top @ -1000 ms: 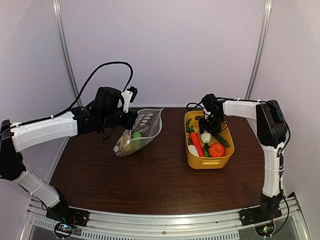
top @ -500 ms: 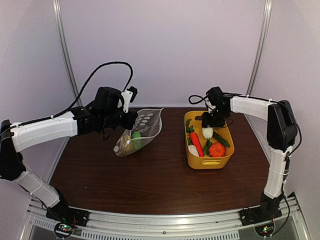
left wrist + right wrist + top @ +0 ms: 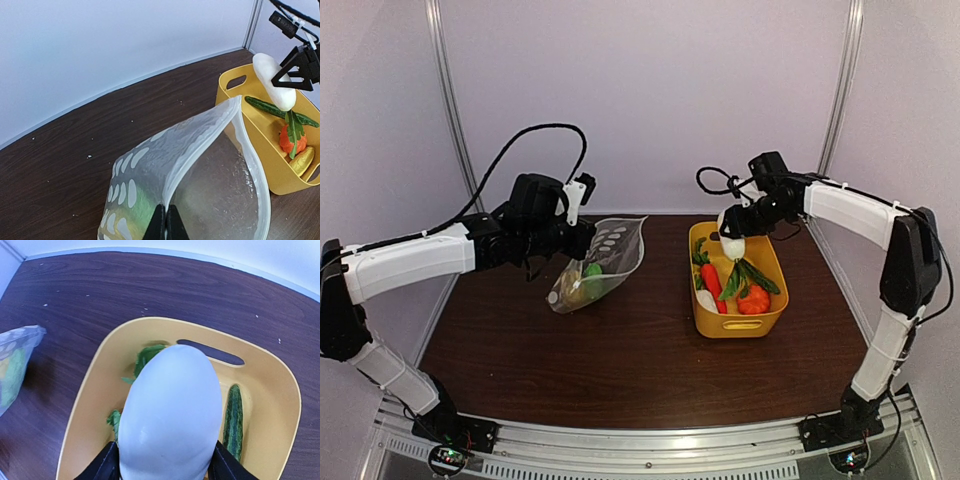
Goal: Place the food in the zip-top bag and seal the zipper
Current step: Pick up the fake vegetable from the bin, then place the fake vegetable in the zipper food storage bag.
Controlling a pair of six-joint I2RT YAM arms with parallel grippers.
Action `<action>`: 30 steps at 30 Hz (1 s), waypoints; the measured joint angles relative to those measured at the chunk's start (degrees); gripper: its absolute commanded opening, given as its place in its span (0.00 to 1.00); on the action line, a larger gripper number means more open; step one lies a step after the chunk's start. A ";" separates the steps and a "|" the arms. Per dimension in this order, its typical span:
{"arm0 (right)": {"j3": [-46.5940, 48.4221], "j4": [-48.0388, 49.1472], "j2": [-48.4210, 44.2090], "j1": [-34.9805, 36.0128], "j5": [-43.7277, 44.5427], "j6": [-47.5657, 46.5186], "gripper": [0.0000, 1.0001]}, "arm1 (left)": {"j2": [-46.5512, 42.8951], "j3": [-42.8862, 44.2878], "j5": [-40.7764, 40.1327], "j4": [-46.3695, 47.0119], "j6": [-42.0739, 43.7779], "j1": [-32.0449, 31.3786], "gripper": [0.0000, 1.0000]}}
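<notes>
Right pincer (image 3: 733, 236) higher, clamped on one white radish (image 3: 170, 410); left pincer (image 3: 165, 223) clamped on one zip-top bag (image 3: 200, 172).

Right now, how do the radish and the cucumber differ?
The radish is white and fat; the cucumber is dark green and slim. The radish hangs in the right pincer above the basket; the cucumber lies inside it, untouched. Both are toy vegetables, neither yet in the bag.
</notes>
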 measured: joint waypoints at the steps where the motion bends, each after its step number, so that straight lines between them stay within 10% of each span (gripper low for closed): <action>1: 0.02 -0.02 -0.79 0.00 -1.51 -1.25 0.54 | 0.07 0.00 0.11 0.02 0.02 0.00 0.00; 30: -1.68 13.53 -14.95 4.07 -29.66 -9.70 0.26 | 5.03 9.05 10.19 -5.44 -5.46 -0.07 0.00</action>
